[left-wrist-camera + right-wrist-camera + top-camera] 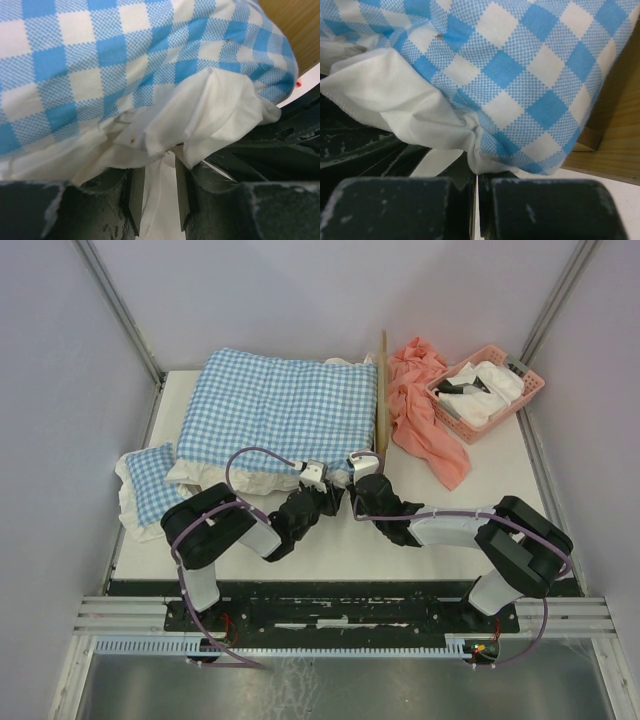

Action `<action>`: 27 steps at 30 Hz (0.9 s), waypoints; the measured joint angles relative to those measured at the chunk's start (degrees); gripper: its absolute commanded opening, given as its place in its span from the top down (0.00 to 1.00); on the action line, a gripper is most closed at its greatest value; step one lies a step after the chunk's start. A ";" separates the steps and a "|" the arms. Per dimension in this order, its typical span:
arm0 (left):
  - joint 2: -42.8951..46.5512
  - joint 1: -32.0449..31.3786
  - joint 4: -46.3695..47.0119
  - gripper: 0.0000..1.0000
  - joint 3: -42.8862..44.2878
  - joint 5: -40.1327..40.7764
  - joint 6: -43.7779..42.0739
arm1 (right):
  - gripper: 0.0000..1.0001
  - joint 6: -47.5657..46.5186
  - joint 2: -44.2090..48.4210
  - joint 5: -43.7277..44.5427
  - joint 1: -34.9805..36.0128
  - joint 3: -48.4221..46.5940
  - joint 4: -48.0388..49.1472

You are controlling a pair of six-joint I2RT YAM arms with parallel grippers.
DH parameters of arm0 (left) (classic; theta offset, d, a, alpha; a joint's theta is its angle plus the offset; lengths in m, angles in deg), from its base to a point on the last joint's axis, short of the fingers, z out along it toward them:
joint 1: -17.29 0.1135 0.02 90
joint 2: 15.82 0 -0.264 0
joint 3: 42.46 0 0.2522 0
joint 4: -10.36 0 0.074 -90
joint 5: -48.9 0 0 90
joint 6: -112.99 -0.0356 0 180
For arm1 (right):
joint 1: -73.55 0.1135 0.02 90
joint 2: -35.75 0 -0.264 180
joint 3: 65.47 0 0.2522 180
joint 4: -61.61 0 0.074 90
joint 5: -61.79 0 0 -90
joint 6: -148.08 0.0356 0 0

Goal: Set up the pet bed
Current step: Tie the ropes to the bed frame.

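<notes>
The pet bed shows only as a light-wood edge (382, 390) along the right side of the blue-and-white checked cushion (280, 405) that lies over it. The same wood appears in the left wrist view (295, 20) and the right wrist view (615, 140). Both grippers are at the cushion's near edge. My left gripper (318, 477) is open, its jaws (159, 167) apart under the hanging white frill (215, 115). My right gripper (357, 462) is shut (477, 172), and the frill (420, 110) bunches down into its tips beside the checked corner (530, 65).
A small checked pillow (150, 475) lies at the table's left edge. A pink cloth (425, 420) is spread to the right of the wooden edge. A pink basket (530, 385) with white items stands at the back right. Grey walls enclose the table.
</notes>
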 measured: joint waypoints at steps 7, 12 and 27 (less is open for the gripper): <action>-2.27 -0.20 1.05 0.63 0.72 1.31 0.02 | 0.98 -0.15 0.00 -0.31 0.00 0.00 0.02; -2.99 -0.20 1.73 0.90 0.94 1.60 0.04 | 0.98 -0.20 0.00 -0.48 0.00 0.00 0.02; -2.97 -0.20 9.40 0.97 -3.08 -0.59 0.72 | 0.98 -7.56 0.00 -3.26 -0.81 -1.22 -2.36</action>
